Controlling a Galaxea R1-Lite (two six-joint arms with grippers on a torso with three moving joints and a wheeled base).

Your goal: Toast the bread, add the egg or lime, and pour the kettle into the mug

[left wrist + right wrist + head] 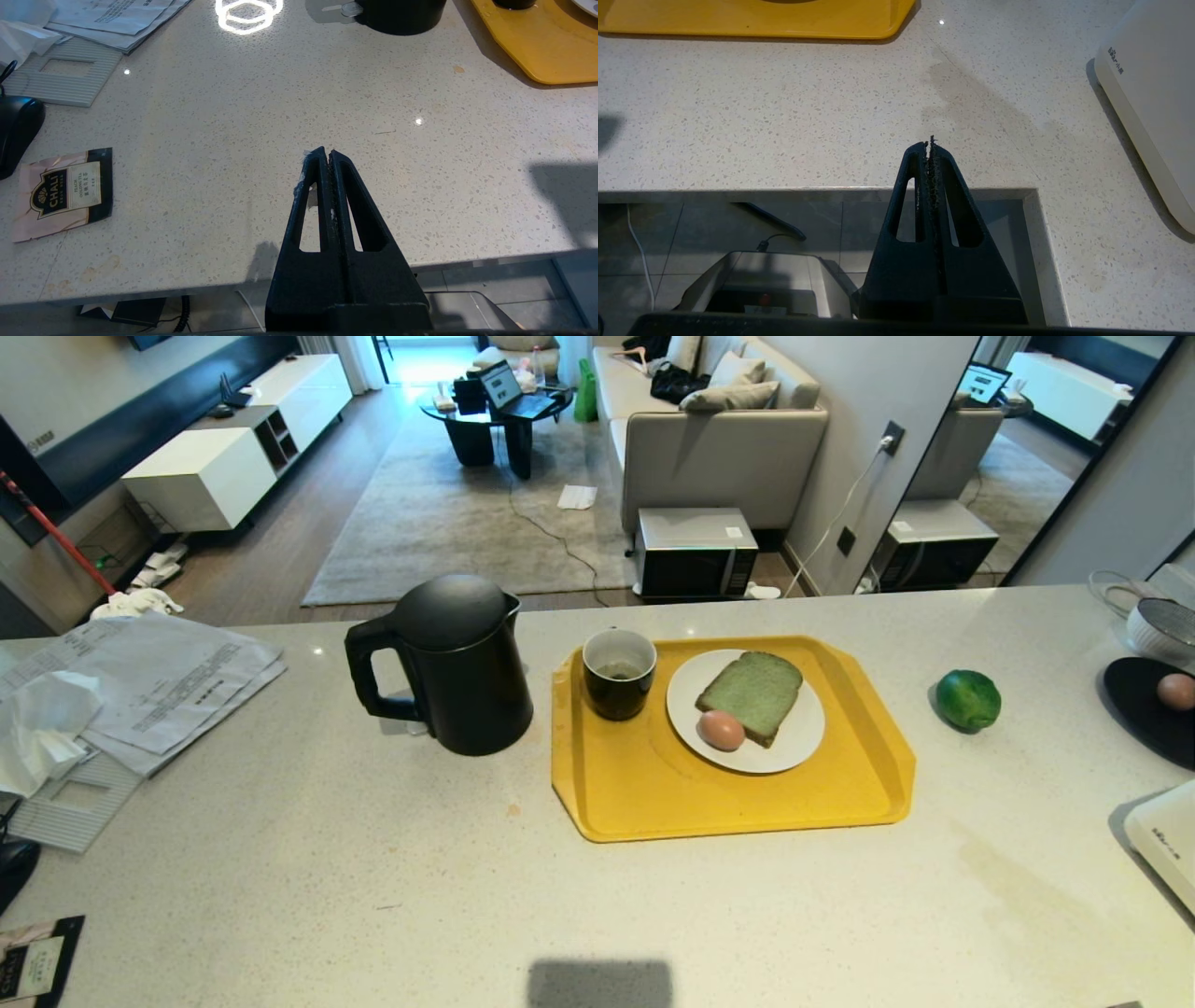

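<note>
The black kettle (pixel 448 663) stands on the counter, left of a yellow tray (pixel 653 793). On the tray are the black mug (pixel 618 674) and a white plate (pixel 794 747) carrying the greenish bread (pixel 752 693) with the egg (pixel 721 730) at its near corner. The lime (pixel 968 699) lies on the counter right of the tray. Neither arm shows in the head view. My left gripper (pixel 328 153) hangs shut and empty over the counter's near edge, with the kettle's base (pixel 402 16) far ahead. My right gripper (pixel 929 145) is also shut and empty at the near edge, short of the tray (pixel 752 23).
Papers (pixel 140 681) and a tea packet (pixel 65 191) lie at the left. At the far right sit a grey bowl (pixel 1162 630), a black plate (pixel 1144 728) with another egg (pixel 1175 691), and a white appliance (pixel 1153 107). A notch cuts the counter's near edge beneath the right gripper.
</note>
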